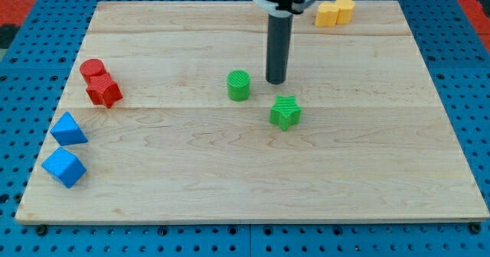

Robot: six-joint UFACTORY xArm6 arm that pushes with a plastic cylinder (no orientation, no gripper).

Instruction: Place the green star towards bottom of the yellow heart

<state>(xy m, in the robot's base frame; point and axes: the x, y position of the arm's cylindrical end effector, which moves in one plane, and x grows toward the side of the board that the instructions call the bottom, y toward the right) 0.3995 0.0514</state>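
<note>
The green star (285,112) lies near the middle of the wooden board (230,173). My tip (276,82) stands just above it in the view, a small gap away, and to the right of a green cylinder (238,85). Two yellow blocks sit touching at the view's top right: one (327,14) on the left and one (344,9) on the right. I cannot tell which of them is the heart.
A red cylinder (92,69) and a red star-like block (103,91) sit together at the view's left. A blue triangle-like block (68,128) and a blue cube (63,167) lie at the lower left edge.
</note>
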